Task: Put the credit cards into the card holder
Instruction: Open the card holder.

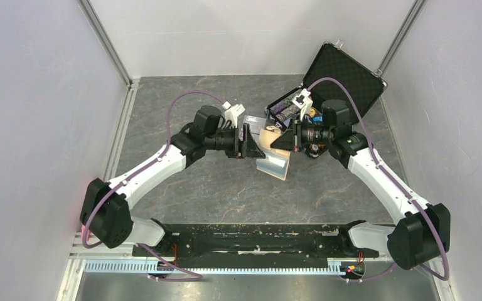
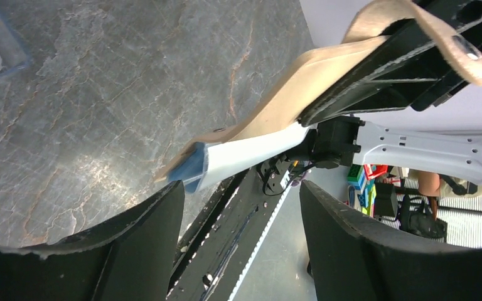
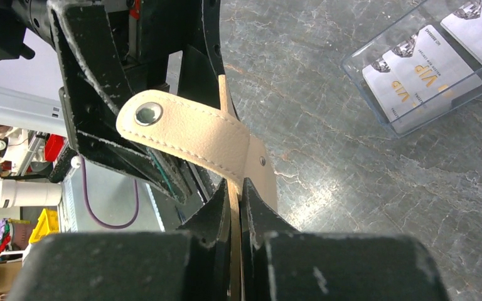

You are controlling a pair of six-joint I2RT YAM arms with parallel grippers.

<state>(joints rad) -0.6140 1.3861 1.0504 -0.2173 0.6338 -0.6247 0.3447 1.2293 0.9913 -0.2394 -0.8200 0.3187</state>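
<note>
Over desk, pinched in R fingers: soft floppy card holder; prob. best taken at hanging flap w/ L fingers, apart.

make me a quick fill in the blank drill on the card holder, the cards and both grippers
1. Of the left gripper and right gripper, the one pinching the tan card holder is the ____.
2. The left gripper's jaws stand ____, gripping nothing.
3. The credit cards in the clear box bear the gold word ____.
4. The card holder's lining is light ____.

Missing words: right; open; VIP; blue
</note>
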